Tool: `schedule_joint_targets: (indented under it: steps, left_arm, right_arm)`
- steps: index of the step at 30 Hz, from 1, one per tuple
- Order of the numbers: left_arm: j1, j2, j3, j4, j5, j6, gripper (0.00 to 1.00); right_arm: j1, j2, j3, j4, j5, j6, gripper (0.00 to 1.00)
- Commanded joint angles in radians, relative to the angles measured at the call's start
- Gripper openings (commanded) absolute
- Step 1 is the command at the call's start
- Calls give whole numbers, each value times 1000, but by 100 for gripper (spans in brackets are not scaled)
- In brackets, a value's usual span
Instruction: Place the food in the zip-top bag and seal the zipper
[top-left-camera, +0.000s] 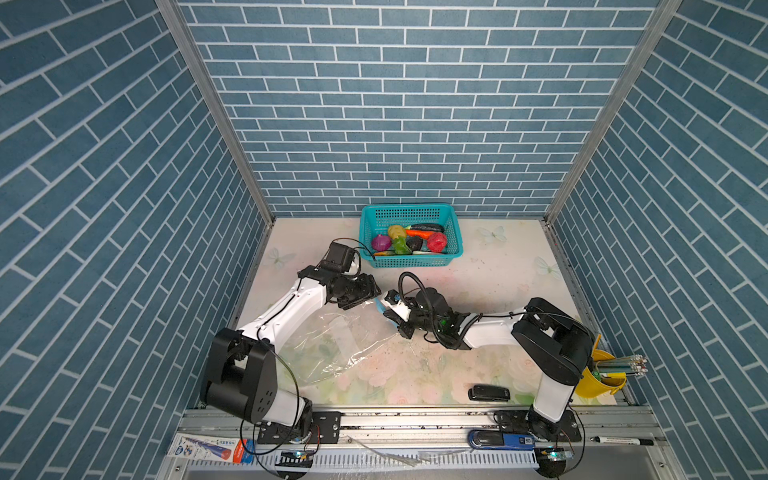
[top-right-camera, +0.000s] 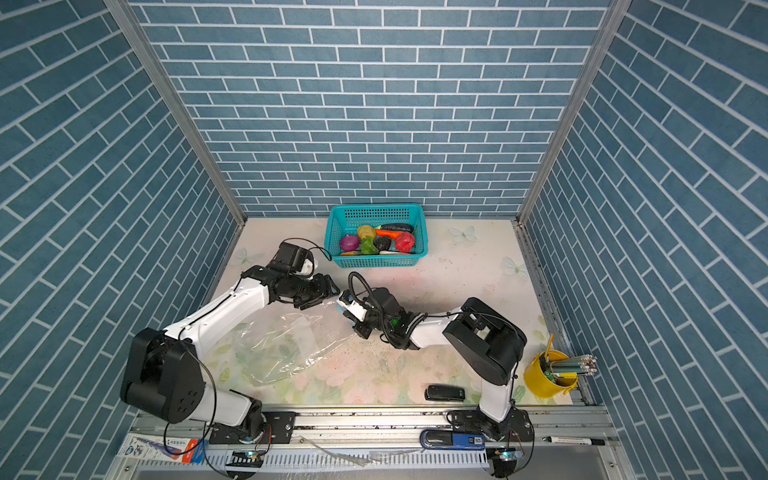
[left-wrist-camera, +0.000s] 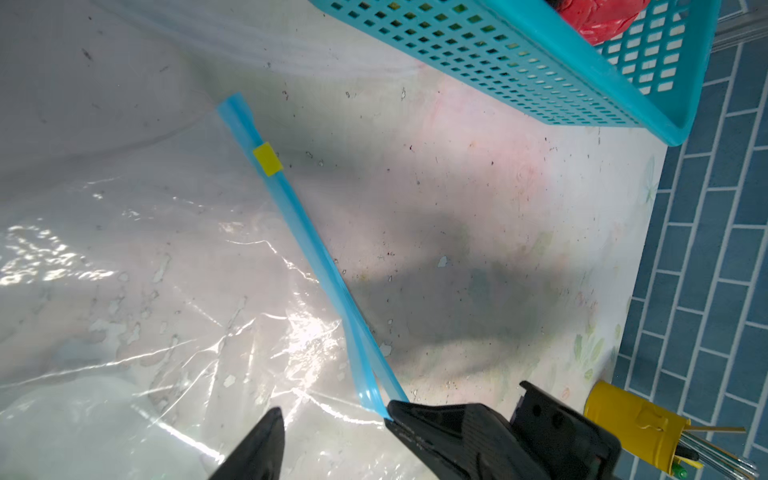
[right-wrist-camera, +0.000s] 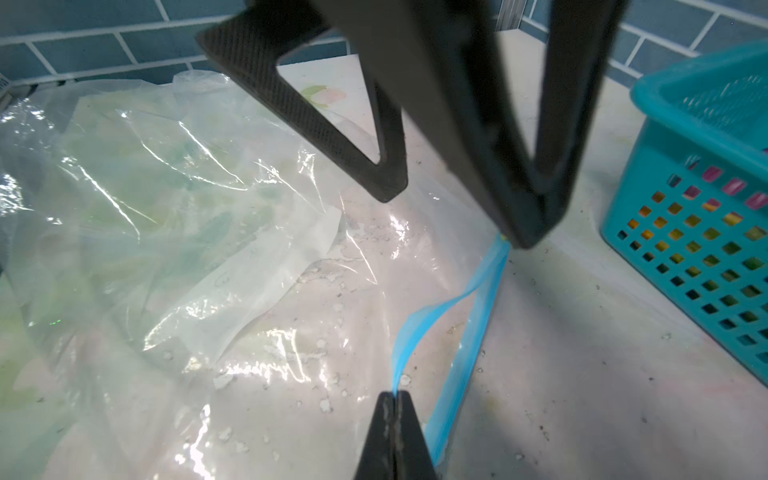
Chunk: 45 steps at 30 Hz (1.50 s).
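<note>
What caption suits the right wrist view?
Right gripper pinches one lip of the blue zipper above the clear bag; left gripper, open, faces it; teal basket alongside.

One bag (top-left-camera: 332, 349), one basket (top-left-camera: 409, 262), and seemingly about eight toy vegetables (top-left-camera: 436, 242).

the left arm (top-left-camera: 291, 307) and right arm (top-left-camera: 490, 332) reached inward, tips nearly meeting. the left gripper (right-wrist-camera: 455, 212) stood with jaws apart. the right gripper (right-wrist-camera: 392, 409) was pinched on the zipper (right-wrist-camera: 407, 330).

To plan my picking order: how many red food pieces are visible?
1. The red piece lies in the teal basket, at its right end in both top views; others may be hidden.
</note>
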Motion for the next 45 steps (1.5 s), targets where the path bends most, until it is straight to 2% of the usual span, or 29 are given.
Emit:
schedule_joint_targets:
  steps: [1, 6, 9, 16, 25, 31, 37, 42, 45]
  left_arm:
    - [-8, 53, 70, -124, -10, 70, 67]
    - [-27, 126, 177, -233, -32, 139, 63]
    - [-46, 187, 249, -303, -83, 181, 63]
    - [-62, 282, 310, -352, -103, 201, 55]
    - [-68, 323, 350, -381, -131, 224, 25]
    - [-69, 319, 348, -381, -135, 229, 10]
    - [-69, 317, 346, -382, -138, 228, 0]
    - [-69, 310, 360, -388, -145, 233, 0]
    - [-69, 294, 372, -403, -166, 244, 0]
  right_arm:
    - [23, -29, -39, 81, 86, -158, 0]
    - [38, -20, -45, 125, 118, -198, 0]
    - [40, -20, -46, 145, 128, -204, 0]
    - [44, -26, -50, 153, 128, -228, 0]
    - [48, -25, -52, 157, 152, -236, 0]
    - [54, -24, -56, 157, 159, -236, 0]
    - [60, -22, -51, 146, 169, -225, 0]
    - [62, -27, -49, 149, 165, -175, 0]
    - [62, -51, -51, 139, 156, -115, 20]
